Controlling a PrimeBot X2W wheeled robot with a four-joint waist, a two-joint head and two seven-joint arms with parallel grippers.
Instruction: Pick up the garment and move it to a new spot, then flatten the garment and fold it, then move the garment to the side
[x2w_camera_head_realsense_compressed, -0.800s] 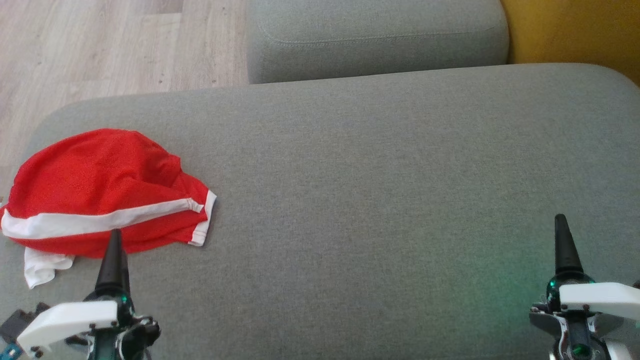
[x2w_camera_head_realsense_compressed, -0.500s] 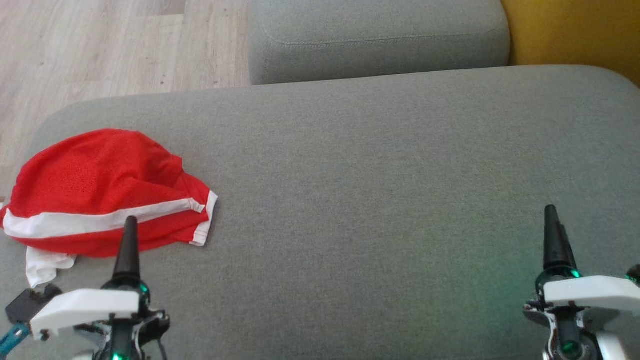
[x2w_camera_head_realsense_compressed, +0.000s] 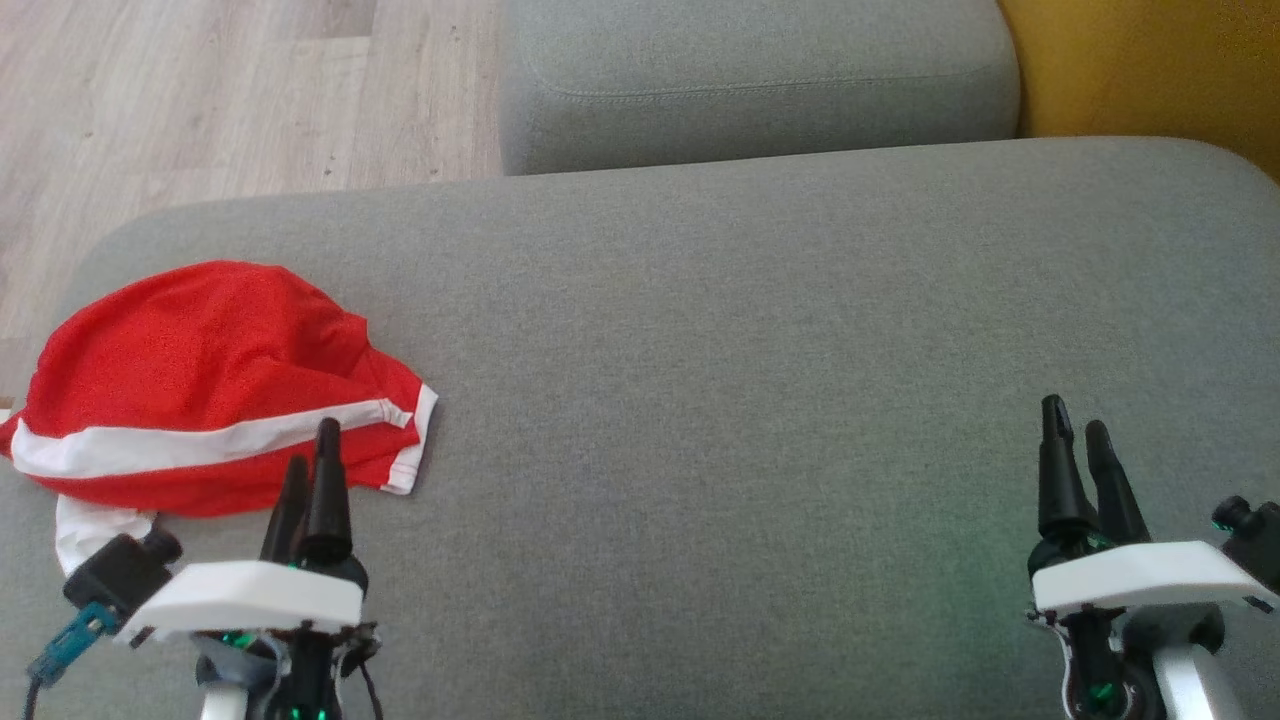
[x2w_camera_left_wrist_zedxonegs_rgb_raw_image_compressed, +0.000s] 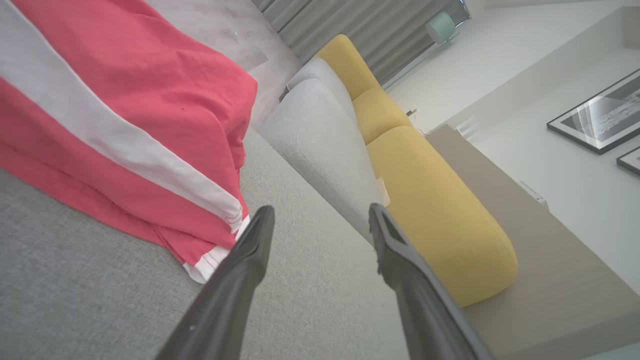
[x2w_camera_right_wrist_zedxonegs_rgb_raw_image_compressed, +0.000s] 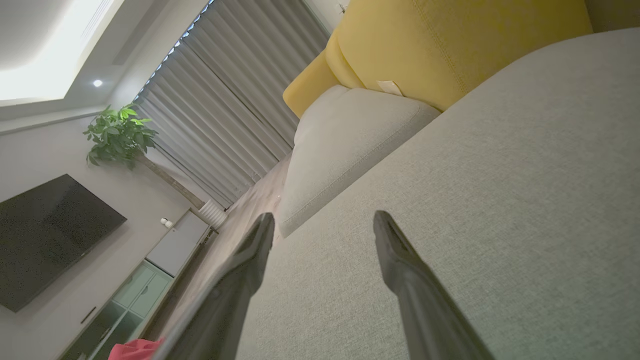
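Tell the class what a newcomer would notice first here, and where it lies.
The red garment with its white stripe stands out first, crumpled at the left end of the grey seat cushion. Then the two open grippers low in the head view: the left gripper at the garment's near edge, the right gripper over bare cushion, far from it.

grey sofa cushion (x2w_camera_head_realsense_compressed: 760, 330) carries 1 crumpled red garment (x2w_camera_head_realsense_compressed: 200, 370) near its left end.
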